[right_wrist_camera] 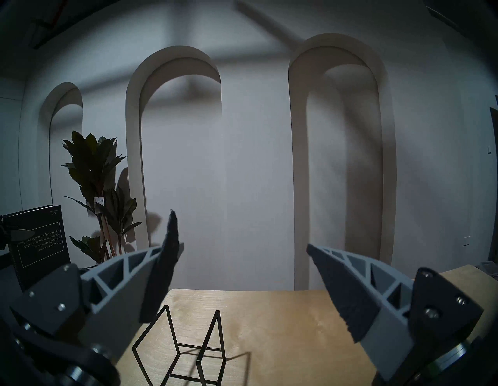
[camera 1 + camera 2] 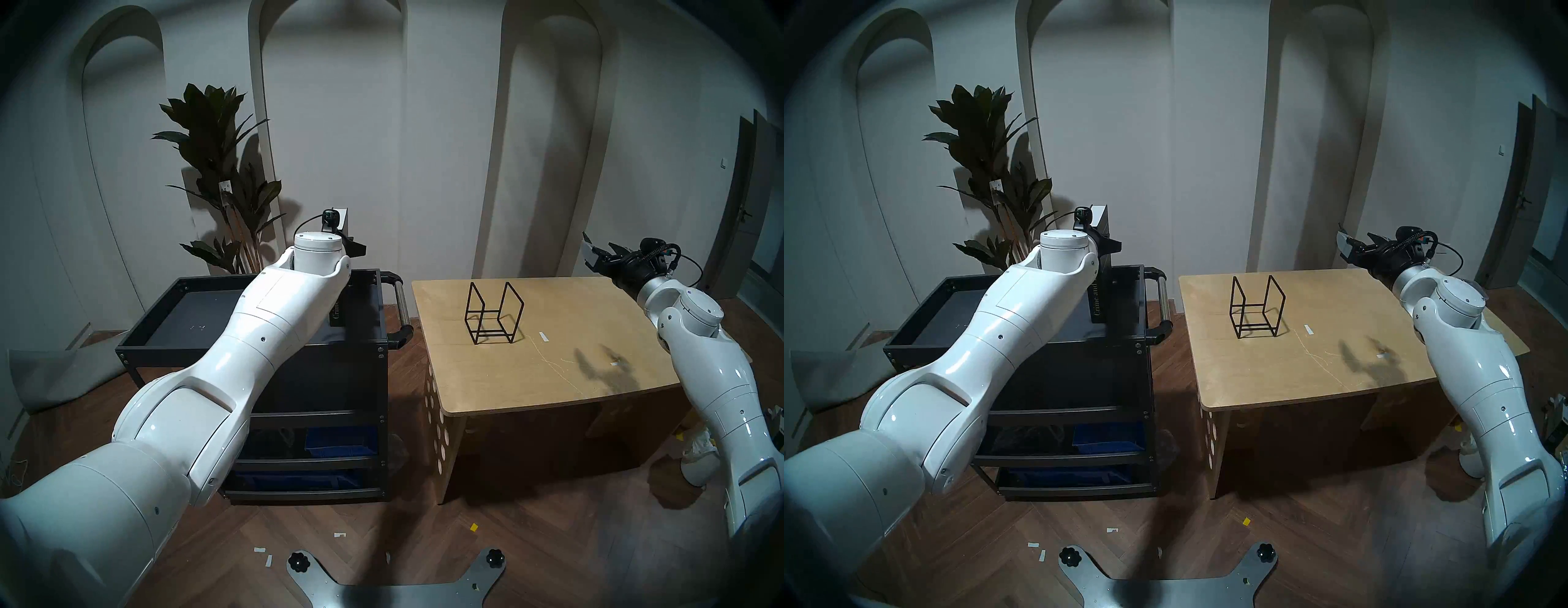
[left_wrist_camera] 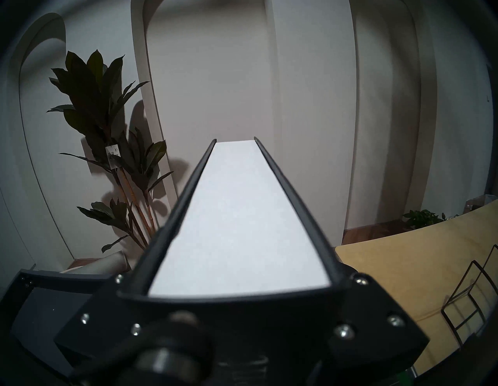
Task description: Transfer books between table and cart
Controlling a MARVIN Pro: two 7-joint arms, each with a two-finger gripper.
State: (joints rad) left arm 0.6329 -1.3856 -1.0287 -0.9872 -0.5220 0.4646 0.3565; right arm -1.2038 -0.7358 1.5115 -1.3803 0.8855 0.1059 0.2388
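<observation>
The thick black book (image 2: 1100,271) is upright over the right end of the black cart's (image 2: 911,343) top tray. Its spine lettering faces me. My left gripper (image 2: 1105,250) is shut on it near its top. In the left wrist view the white page edges (image 3: 237,215) run straight out between the jaws. I cannot tell whether its lower end touches the tray. The book's back cover also shows in the right wrist view (image 1: 37,245). My right gripper (image 2: 594,254) is open and empty, raised over the far right edge of the plywood table (image 2: 530,373).
A black wire-frame rack (image 2: 494,314) stands on the table's far left part, empty. The cart's steel-bar handle (image 2: 401,305) faces the table across a narrow gap. Blue bins (image 2: 339,439) sit on the cart's lower shelves. A potted plant (image 2: 216,170) stands behind the cart.
</observation>
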